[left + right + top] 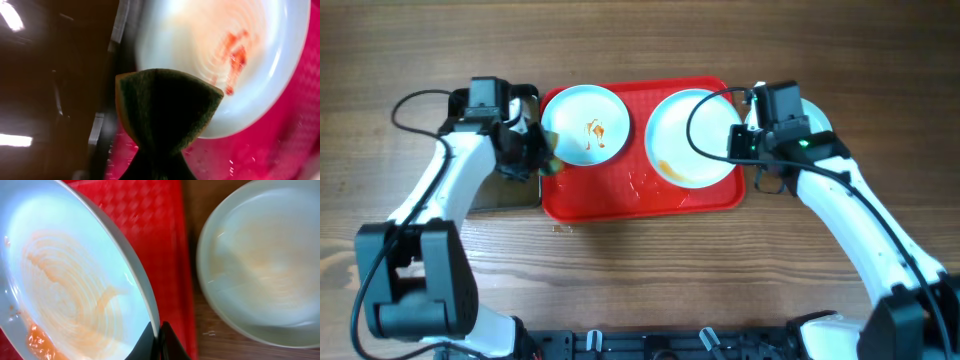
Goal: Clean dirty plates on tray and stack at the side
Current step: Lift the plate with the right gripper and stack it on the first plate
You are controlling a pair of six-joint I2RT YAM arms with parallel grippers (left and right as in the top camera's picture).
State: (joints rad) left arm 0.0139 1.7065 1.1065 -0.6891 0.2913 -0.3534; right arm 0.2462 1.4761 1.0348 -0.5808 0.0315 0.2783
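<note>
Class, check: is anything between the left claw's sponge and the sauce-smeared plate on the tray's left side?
Nothing visible does. The sponge in the left claw sits at the rim of the smeared plate; its sauce lies uncovered.

White arm links (452, 172), blk joints (418, 282), blk cables (420, 94), green LED (804, 143)

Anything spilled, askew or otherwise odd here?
The left plate has an orange smear at its centre; the right plate, pinched at its rim by the right pincer, has another gathered at one edge. Wet specks dot the tray between them. Nothing looks broken.
</note>
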